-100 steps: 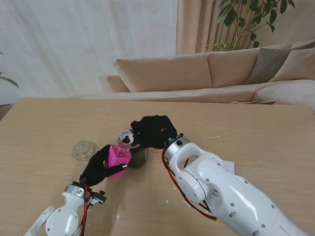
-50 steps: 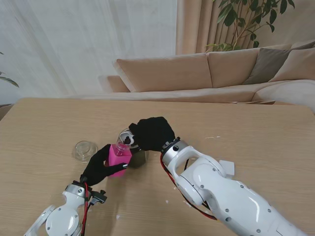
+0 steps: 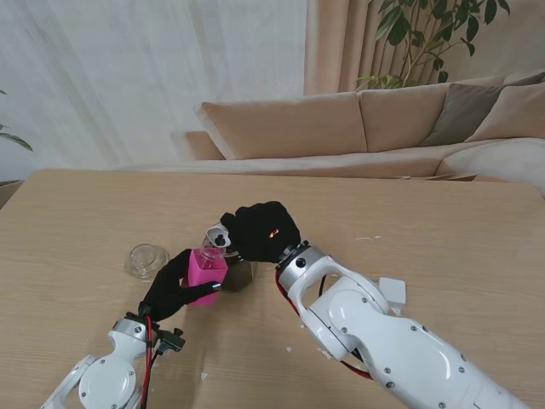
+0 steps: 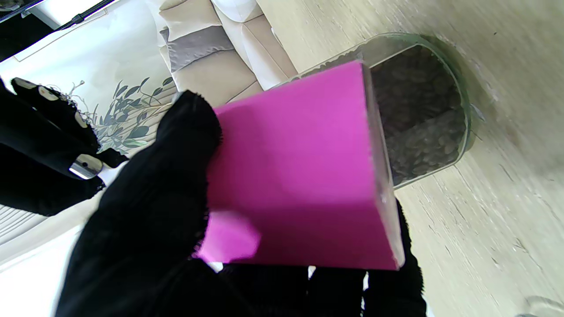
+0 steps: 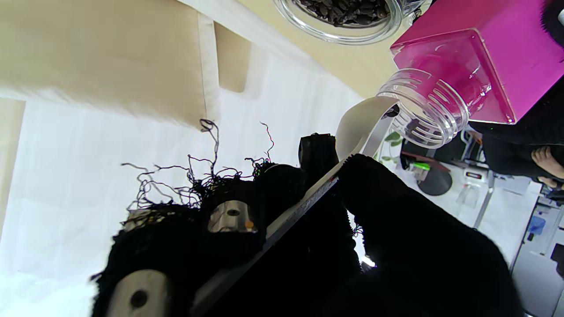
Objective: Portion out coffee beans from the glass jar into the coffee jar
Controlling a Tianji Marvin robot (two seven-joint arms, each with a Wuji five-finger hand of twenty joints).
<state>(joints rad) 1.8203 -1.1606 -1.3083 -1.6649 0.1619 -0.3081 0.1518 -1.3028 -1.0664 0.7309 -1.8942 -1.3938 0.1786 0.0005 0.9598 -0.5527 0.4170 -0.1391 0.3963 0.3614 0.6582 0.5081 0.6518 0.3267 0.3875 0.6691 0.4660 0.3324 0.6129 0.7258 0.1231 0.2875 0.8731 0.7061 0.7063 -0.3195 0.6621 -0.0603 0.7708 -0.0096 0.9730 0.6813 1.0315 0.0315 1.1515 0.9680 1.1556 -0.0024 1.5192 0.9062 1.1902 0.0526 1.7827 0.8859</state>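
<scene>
The left hand [image 3: 174,288] holds the pink coffee jar [image 3: 206,267] upright over the counter [image 3: 77,230]. The right hand [image 3: 260,230] grips a white spoon [image 5: 361,125] at the jar's mouth. The glass jar [image 4: 418,110] of beans sits just behind. Next, the spoon should tip its beans in. A beige sofa [image 3: 341,128] is behind.

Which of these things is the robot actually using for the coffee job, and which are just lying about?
In use:
- pink coffee jar, in the left hand
- spoon, in the right hand
- glass jar of beans

Lying about:
- glass lid
- white scrap
- sofa
</scene>
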